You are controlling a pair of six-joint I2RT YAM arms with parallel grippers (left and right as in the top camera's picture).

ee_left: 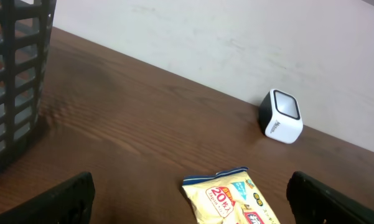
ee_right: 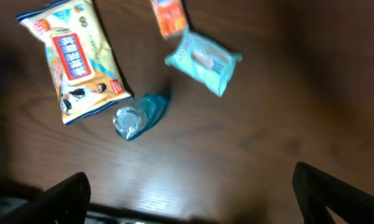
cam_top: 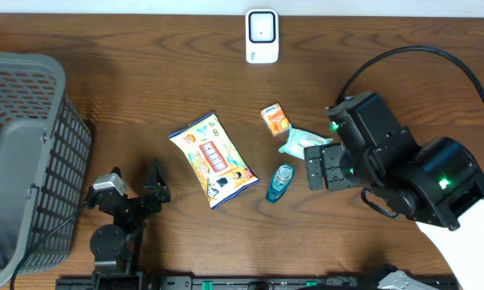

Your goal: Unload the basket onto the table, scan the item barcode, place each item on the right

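Several items lie mid-table: a yellow pack, a small orange packet, a pale teal packet and a small blue bottle. The white barcode scanner stands at the far edge, also in the left wrist view. My right gripper hovers open just right of the bottle and the teal packet, holding nothing. From its wrist, the bottle, the teal packet and the yellow pack lie ahead of the open fingers. My left gripper rests open near the front edge, left of the yellow pack.
A grey mesh basket fills the left side of the table, and its wall shows in the left wrist view. The right arm's cable loops over the right half. Bare wood lies between the items and the scanner.
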